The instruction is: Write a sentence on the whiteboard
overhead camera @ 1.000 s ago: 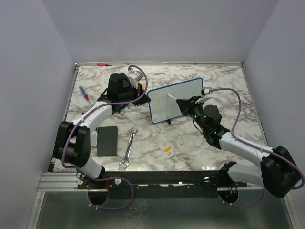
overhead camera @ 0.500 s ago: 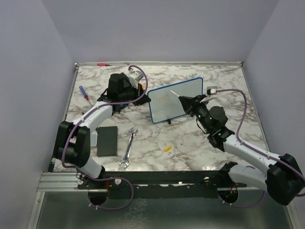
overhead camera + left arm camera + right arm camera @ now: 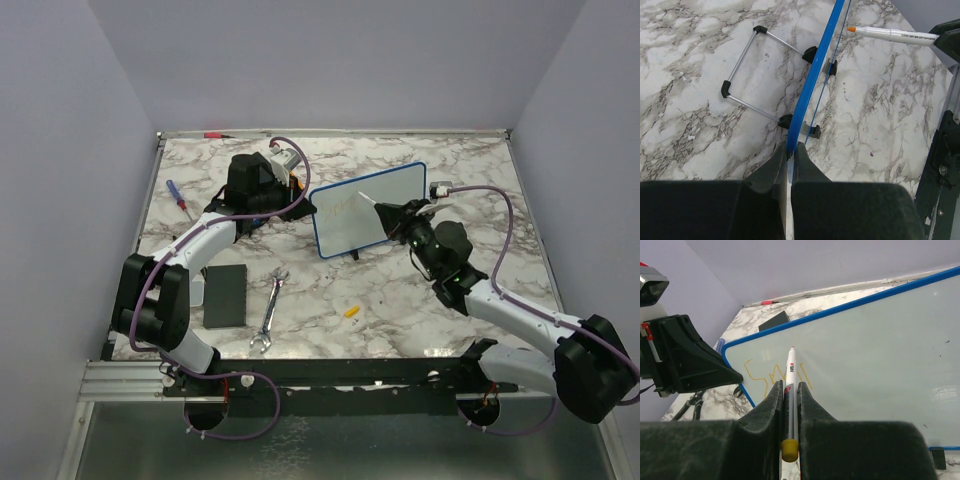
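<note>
The whiteboard (image 3: 365, 210), white with a thin blue frame, stands tilted on its feet at mid table. My left gripper (image 3: 791, 146) is shut on its left edge (image 3: 812, 82). My right gripper (image 3: 788, 385) is shut on a white marker (image 3: 790, 372) with an orange tip and yellow end cap. The tip is at or just off the board's face (image 3: 875, 345); contact cannot be told. The sentence (image 3: 771, 374) is a few yellow strokes near the board's left end, also faint in the top view (image 3: 342, 207). The marker shows in the left wrist view (image 3: 892, 35) and top view (image 3: 366, 198).
A wrench (image 3: 270, 310) and a flat black pad (image 3: 226, 294) lie front left. A small yellow cap (image 3: 351, 310) lies in front of the board. A blue-handled screwdriver (image 3: 177, 194) lies at the left, a red marker (image 3: 213, 134) at the back edge.
My right arm has moved the marker's tip up and slightly right across the board's face over the last second. The left arm and the board have stayed still.
</note>
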### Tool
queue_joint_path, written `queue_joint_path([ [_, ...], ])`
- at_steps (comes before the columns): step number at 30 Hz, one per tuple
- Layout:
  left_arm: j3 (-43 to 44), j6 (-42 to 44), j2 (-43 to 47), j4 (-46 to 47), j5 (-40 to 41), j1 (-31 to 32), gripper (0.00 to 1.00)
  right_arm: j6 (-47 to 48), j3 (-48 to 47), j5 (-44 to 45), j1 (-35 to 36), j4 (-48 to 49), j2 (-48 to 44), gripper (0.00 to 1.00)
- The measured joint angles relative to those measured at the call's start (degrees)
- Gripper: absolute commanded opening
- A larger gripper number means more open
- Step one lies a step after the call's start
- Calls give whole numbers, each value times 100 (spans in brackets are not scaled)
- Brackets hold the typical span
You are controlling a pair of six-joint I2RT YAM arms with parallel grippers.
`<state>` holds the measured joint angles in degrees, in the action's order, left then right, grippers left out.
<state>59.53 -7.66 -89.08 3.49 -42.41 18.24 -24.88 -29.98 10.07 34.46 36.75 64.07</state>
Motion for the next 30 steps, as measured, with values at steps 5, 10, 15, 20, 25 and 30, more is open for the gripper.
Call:
queue_joint_path([
  [5,0,0,0,0,0,2,0,37,-7,48,0,7,120,1],
  [10,0,-2,0,0,2,4,0,63,-9,122,0,70,267,1],
  [15,0,-2,0,0,4,4,0,98,-9,160,0,92,278,1],
  [20,0,-2,0,0,4,4,0,94,44,160,0,94,260,1],
  [25,0,0,0,0,4,7,0,26,341,160,0,72,190,1],
  [30,0,-2,0,0,9,7,0,-87,527,157,0,44,186,1],
])
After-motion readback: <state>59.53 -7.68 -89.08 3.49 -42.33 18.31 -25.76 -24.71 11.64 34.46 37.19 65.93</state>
